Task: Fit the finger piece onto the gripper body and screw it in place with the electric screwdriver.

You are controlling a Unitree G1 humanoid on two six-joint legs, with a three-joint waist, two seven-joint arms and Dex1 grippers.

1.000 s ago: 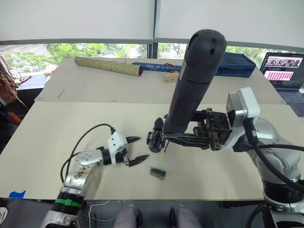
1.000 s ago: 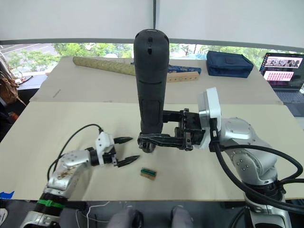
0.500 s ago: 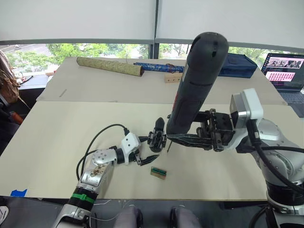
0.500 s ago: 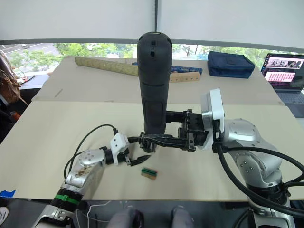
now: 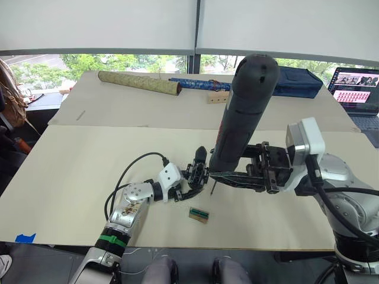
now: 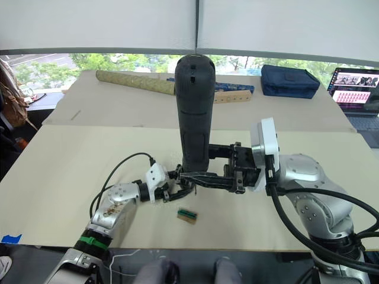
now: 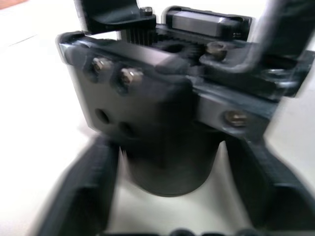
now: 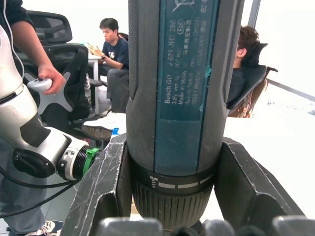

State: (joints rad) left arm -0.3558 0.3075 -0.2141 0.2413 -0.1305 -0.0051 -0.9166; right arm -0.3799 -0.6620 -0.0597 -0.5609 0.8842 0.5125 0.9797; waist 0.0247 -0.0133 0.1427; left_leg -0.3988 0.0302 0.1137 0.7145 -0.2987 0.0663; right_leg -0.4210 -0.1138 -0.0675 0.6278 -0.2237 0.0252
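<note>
The gripper body [image 5: 196, 172] stands mid-table, a black pointed finger rising from its top. My left gripper [image 5: 188, 184] is open and straddles it; in the left wrist view the body's round base [image 7: 170, 167] sits between my two fingers [image 7: 81, 196], with a gap on one side. My right gripper [image 5: 220, 175] is shut on the electric screwdriver [image 5: 243, 112], holding it upright just right of the body. Its thin bit [image 5: 212, 188] points down at the table. The right wrist view has the screwdriver [image 8: 179, 98] clamped between both fingers. I cannot make out the finger piece as a separate thing.
A small tan block with a green top [image 5: 198, 214] lies near the front edge. At the back are an olive patterned roll [image 5: 139, 83], a blue roll [image 5: 198, 84], a wooden block [image 5: 218, 96], a navy bag [image 5: 299, 80] and a laptop [image 5: 355, 89]. People [image 8: 110, 54] sit beyond the table.
My left gripper has slid right across the table, from open space to straddling the gripper body. The right arm with the screwdriver has hardly moved.
</note>
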